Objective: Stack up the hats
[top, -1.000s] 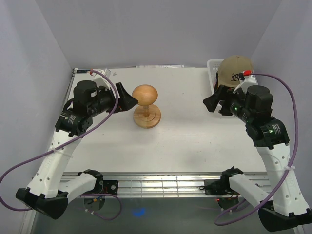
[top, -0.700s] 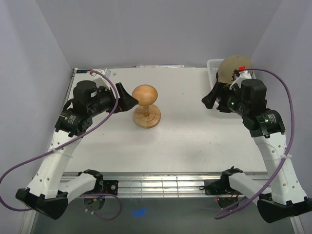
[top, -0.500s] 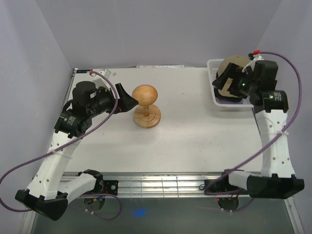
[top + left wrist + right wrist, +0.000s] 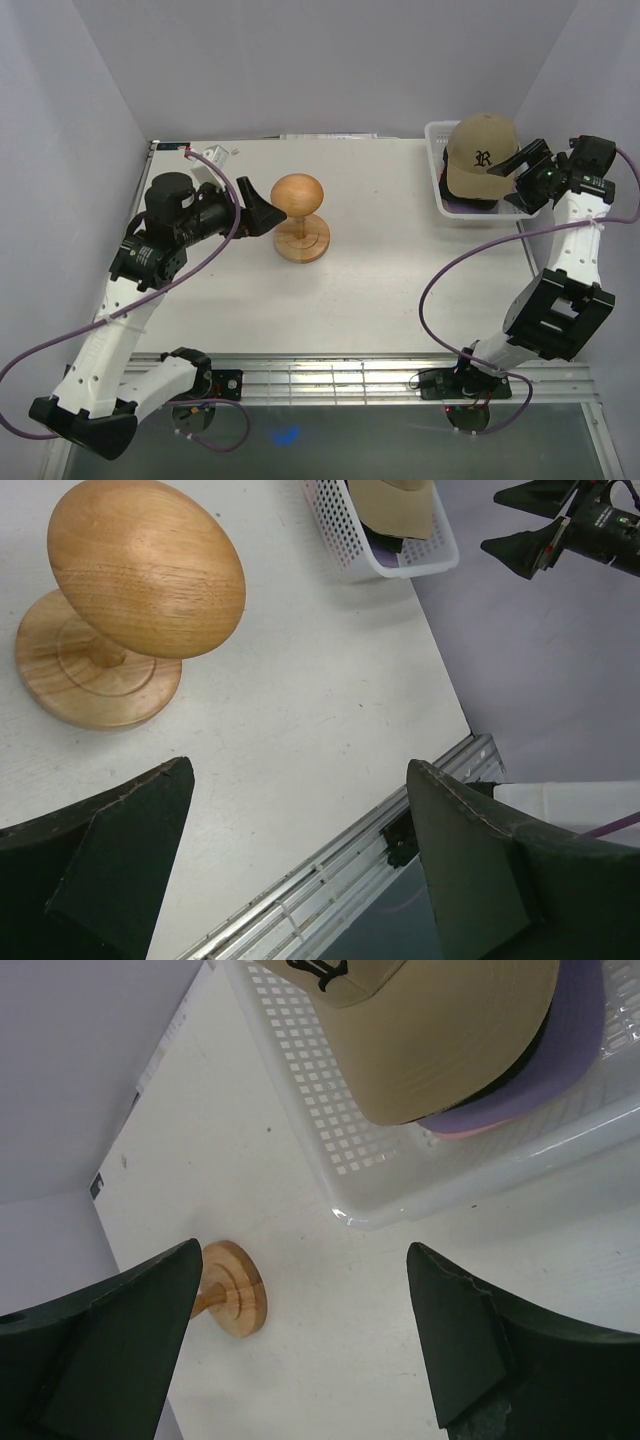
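Note:
A tan cap [image 4: 482, 150] with a black embroidered letter lies on top of a pile of hats in the white mesh basket [image 4: 436, 180] at the back right. In the right wrist view the tan cap [image 4: 440, 1030] covers a black one, with a lavender brim [image 4: 560, 1070] and a pink edge under it. My right gripper [image 4: 522, 166] is open and empty, just right of the basket, level with the tan cap. My left gripper [image 4: 262, 207] is open and empty, just left of the wooden stand [image 4: 300, 215]. The stand [image 4: 130, 590] is bare.
The table's near metal rail [image 4: 330, 375] runs along the front. Lilac walls close in the left, back and right. The basket [image 4: 395, 545] stands against the right wall.
My right arm swung from left of the basket up and round to its right side, uncovering the tan cap. The left arm barely moved.

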You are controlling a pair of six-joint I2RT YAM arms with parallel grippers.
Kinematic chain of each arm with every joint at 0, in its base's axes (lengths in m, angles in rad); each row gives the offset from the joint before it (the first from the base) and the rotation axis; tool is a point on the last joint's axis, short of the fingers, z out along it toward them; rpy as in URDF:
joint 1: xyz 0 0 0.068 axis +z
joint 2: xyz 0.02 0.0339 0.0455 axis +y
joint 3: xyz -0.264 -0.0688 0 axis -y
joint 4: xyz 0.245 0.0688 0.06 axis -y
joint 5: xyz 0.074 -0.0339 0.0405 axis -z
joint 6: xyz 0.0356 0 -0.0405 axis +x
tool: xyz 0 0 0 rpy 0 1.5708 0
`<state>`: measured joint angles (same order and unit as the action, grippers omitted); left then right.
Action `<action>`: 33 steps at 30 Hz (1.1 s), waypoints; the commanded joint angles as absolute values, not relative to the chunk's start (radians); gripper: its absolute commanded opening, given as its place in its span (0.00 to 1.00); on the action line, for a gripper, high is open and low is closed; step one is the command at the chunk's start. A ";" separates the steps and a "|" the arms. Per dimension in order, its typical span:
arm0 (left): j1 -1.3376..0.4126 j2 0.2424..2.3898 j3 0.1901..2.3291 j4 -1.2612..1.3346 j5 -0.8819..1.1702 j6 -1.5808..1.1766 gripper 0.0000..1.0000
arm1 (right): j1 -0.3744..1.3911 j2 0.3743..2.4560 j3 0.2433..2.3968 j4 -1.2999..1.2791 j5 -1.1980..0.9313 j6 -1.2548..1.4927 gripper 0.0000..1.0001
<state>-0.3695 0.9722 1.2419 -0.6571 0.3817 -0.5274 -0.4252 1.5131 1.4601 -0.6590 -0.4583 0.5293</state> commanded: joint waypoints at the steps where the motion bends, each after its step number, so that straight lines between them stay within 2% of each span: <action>1: -0.373 0.963 1.238 -0.618 0.436 -0.519 0.98 | -0.448 1.486 1.416 -0.552 -0.469 0.607 0.88; 10: -0.373 0.982 1.244 -0.588 0.462 -0.515 0.98 | -0.459 1.473 1.194 -0.378 -0.472 0.713 0.85; 19: -0.373 1.000 1.246 -0.589 0.465 -0.499 0.98 | -0.469 1.528 1.034 0.023 -0.537 0.888 0.80; 33: -0.373 1.034 1.261 -0.604 0.454 -0.476 0.98 | -0.468 1.641 1.052 0.149 -0.491 0.966 0.75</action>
